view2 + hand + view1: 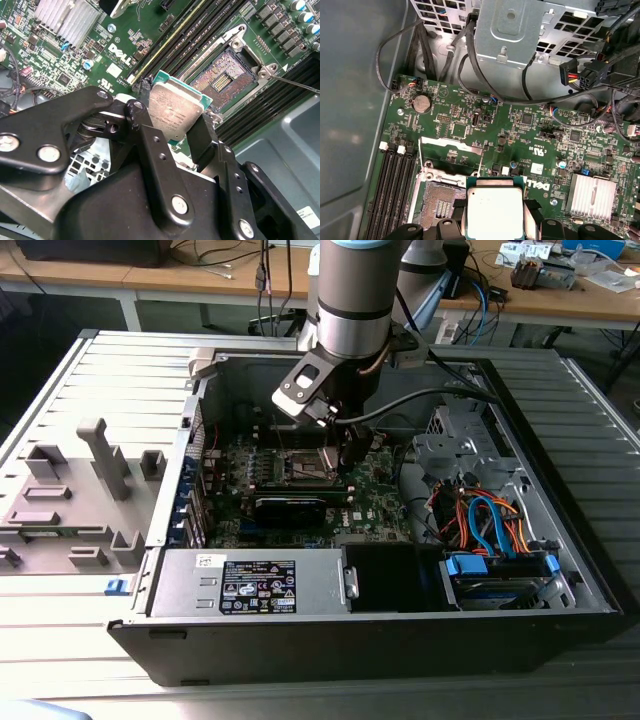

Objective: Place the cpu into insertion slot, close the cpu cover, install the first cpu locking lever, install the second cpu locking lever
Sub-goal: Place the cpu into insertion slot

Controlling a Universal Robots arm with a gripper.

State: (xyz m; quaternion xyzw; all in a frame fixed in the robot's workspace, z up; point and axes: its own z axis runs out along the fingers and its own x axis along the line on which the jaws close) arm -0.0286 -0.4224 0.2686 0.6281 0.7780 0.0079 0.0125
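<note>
Gripper: the black gripper (176,120) sits closest in the second wrist view, its two fingers (145,135) clamped on opposite edges of the cpu (175,111).
Cpu: silver-grey top facing up with a green rim round it, held off the board; in the first wrist view the cpu (494,212) hangs just beside the insertion slot, overlapping its near edge, not seated in it.
Insertion slot: the insertion slot (225,75) lies uncovered, its dark contact field bare inside the silvery border.
Cpu cover: the cpu cover (451,146) stands raised at the far edge of the socket, swung up off it.
Motherboard: the green motherboard (520,130) lies flat in the case, with the long black memory slots (395,175) running alongside the socket and a finned silver heatsink (592,195) on the socket's other side.
Arm: in the exterior view the arm (350,300) reaches down into the open computer case (560,570), its tool over the socket area.
Power supply: a grey power supply (250,585) lines the case's near wall.
</note>
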